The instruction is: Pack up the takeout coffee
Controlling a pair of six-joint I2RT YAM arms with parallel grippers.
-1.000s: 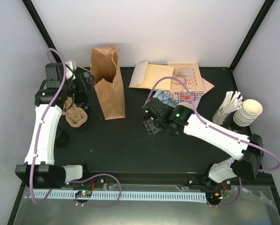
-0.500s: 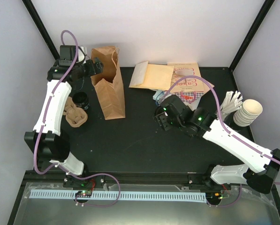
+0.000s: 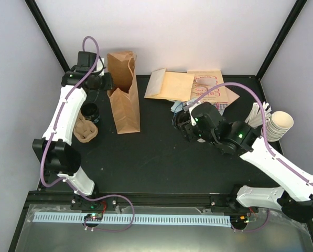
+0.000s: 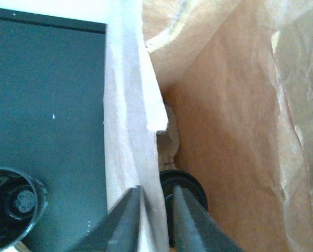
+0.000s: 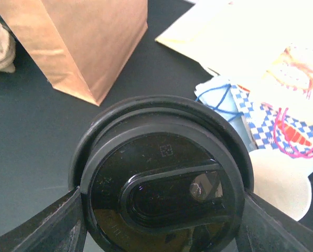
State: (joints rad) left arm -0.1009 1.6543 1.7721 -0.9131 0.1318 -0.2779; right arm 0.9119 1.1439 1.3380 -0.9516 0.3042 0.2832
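Note:
The takeout coffee point(image 5: 164, 194) shows only its round black lid, which fills the right wrist view; the cup body is hidden beneath. My right gripper point(image 5: 164, 215) point(image 3: 192, 125) is shut on the lid's rim, one finger on each side, above the table to the right of the brown paper bag point(image 3: 123, 105). My left gripper point(image 4: 156, 191) point(image 3: 106, 84) is at the bag's open top, shut on its left wall point(image 4: 130, 131), one finger outside and one inside. Another black-lidded item point(image 4: 190, 189) rests at the bottom of the bag.
A cardboard cup carrier point(image 3: 84, 130) and a dark round container point(image 3: 90, 113) sit left of the bag. Paper envelopes point(image 3: 169, 84) and a blue checked wrapper point(image 5: 261, 113) lie behind my right gripper. Stacked cream cups point(image 3: 279, 126) and white sticks point(image 3: 258, 115) stand at the far right.
My left arm moved slightly right and down at the bag's top, and its jaws closed on the bag's wall. My right arm carried the lidded coffee rightward and away from me.

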